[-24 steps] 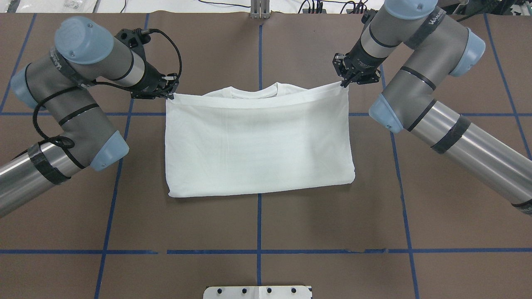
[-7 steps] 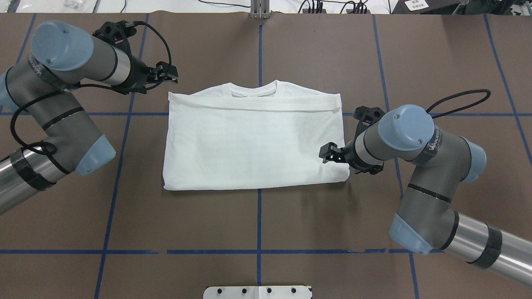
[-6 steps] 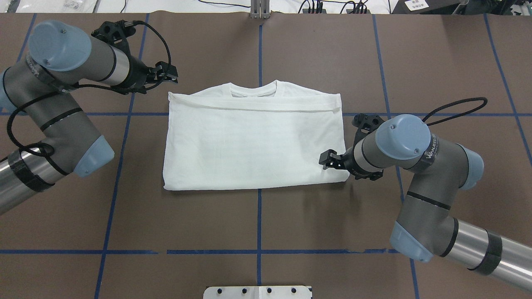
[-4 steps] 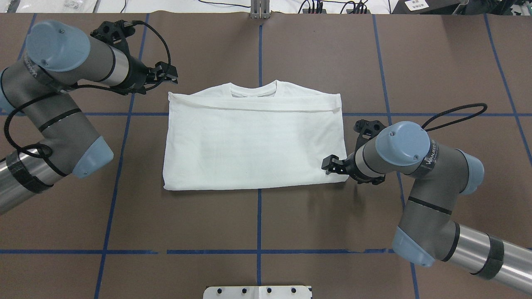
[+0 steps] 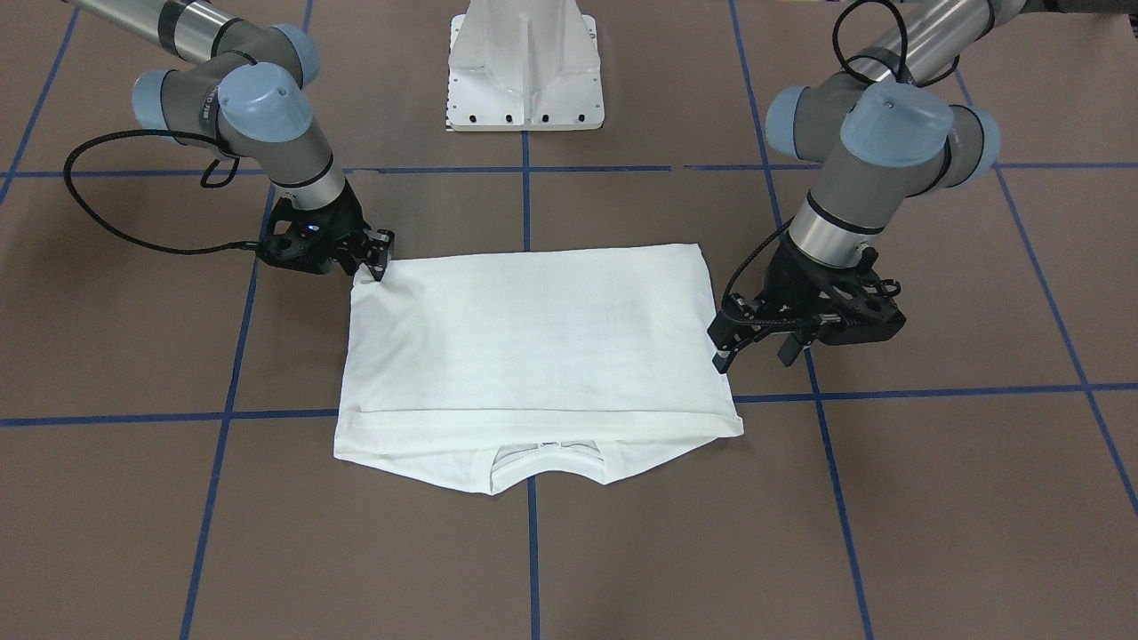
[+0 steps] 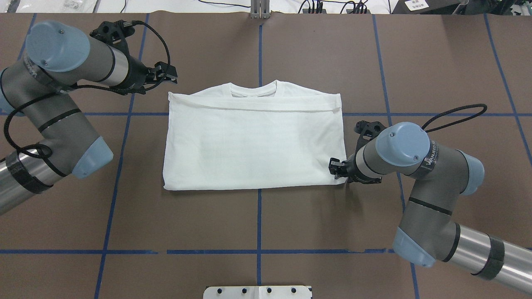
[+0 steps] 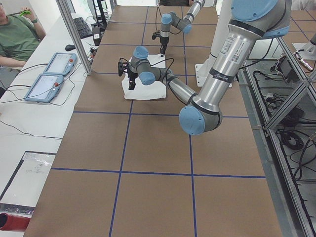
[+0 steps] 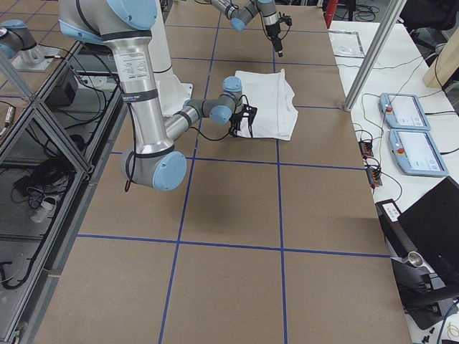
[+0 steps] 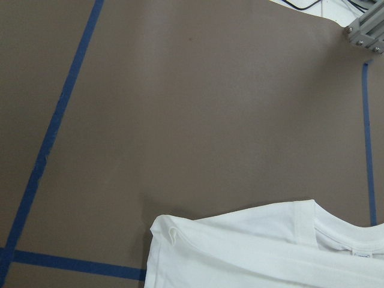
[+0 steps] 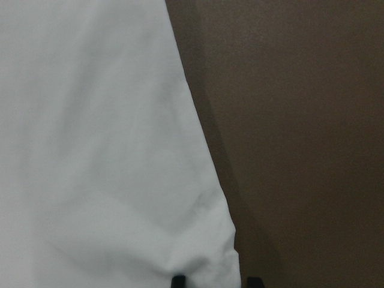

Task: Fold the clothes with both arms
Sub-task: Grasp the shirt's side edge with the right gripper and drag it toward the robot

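Nearest me is the white base [image 6: 257, 292] at the table's [image 6: 187, 220] edge. The top is brown with a grid of blue tape [image 6: 258, 216].

The shirt [image 6: 253, 145] lies flat mid-table, folded into a broad rectangle, plain white side up, folded edge toward me.

My right pincer [image 6: 332, 167] sits low at the shirt's near right corner, jaws apart and clamping nothing. In the right wrist view the fingertips [image 10: 178, 280] straddle that corner, one over cloth and the other over bare table just beside the edge. I cannot tell whether either tip touches the cloth. The fabric puckers slightly there.

Farther out, the top layer ends in a hem [image 6: 253, 107] that runs the full width, just short of the far edge. Past it the lower layer shows, with the collar [image 6: 253, 89] centred and opening away from me.

My left pincer [image 6: 171, 72] hangs above the table just past the shirt's far left corner, apart from the cloth. Its jaws are wide and hold nothing. The left wrist view looks down on that corner [image 9: 171, 234], where the hem has a small tuck, and on bare table around it.

At the far edge of the table are a metal post [image 6: 259, 9] and cables [image 6: 332, 6]. In the left side view a white bench beyond it carries two pendants [image 7: 49, 81], with a seated person [image 7: 15, 34] behind.
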Motion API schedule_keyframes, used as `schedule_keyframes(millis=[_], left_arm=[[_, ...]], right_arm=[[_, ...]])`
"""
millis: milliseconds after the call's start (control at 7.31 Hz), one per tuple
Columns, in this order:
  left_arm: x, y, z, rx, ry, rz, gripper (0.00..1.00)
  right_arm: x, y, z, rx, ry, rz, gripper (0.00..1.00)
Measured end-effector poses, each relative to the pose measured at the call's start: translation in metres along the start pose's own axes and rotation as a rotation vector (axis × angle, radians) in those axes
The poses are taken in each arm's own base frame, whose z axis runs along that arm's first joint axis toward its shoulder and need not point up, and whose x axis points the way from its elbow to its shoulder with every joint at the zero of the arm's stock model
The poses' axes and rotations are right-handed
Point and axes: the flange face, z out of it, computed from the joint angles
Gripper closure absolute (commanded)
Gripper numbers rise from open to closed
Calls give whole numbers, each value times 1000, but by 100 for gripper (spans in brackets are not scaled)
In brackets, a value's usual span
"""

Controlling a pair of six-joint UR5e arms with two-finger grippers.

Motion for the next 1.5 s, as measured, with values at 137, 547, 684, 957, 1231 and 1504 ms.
schedule_keyframes(millis=[137,547,684,957,1231,1504], left_arm=[[0,0,0,0,0,0,0],[9,1,-4,-3,-5,0,0],[13,2,-7,-3,-4,1,0],[16,3,-9,-2,-1,3,0],[21,9,-16,-4,15,12,0],[26,18,-22,-8,30,21,0]], right_arm=[[2,-1,-1,-1,1,8,100],[37,6,-32,2,31,37,100],[59,14,-51,4,46,44,100],[92,38,-62,-17,87,85,100],[123,108,-59,-118,154,24,100],[144,183,-58,-233,215,-49,100]])
